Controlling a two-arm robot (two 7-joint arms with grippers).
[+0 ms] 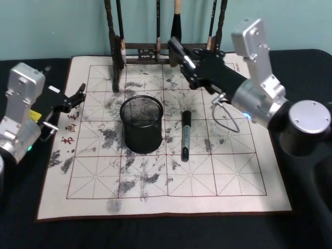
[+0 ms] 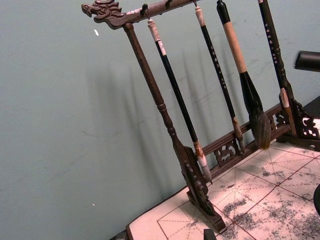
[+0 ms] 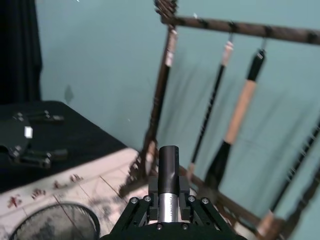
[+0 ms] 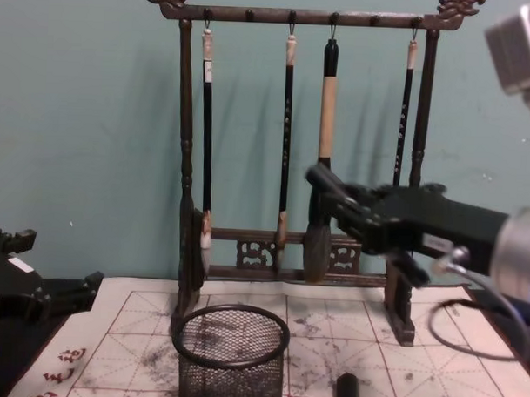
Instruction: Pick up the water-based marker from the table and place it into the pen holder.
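Observation:
My right gripper (image 1: 188, 63) is raised over the far part of the mat, in front of the brush rack and beyond the pen holder to its right. It is shut on a water-based marker (image 3: 169, 172) with a black cap and silver barrel, which sticks out past the fingers. The pen holder (image 1: 141, 124), a black wire-mesh cup, stands upright on the mat and looks empty. Another black marker (image 1: 185, 135) lies flat on the mat just right of the cup. My left gripper (image 1: 79, 93) is parked open at the mat's left edge.
The tall dark wooden brush rack (image 1: 155, 49) with several hanging brushes (image 4: 323, 148) stands along the mat's far edge, close behind the right gripper. The white grid mat (image 1: 218, 181) covers the dark table (image 1: 155, 233). A grey cable loop (image 1: 224, 116) hangs under the right arm.

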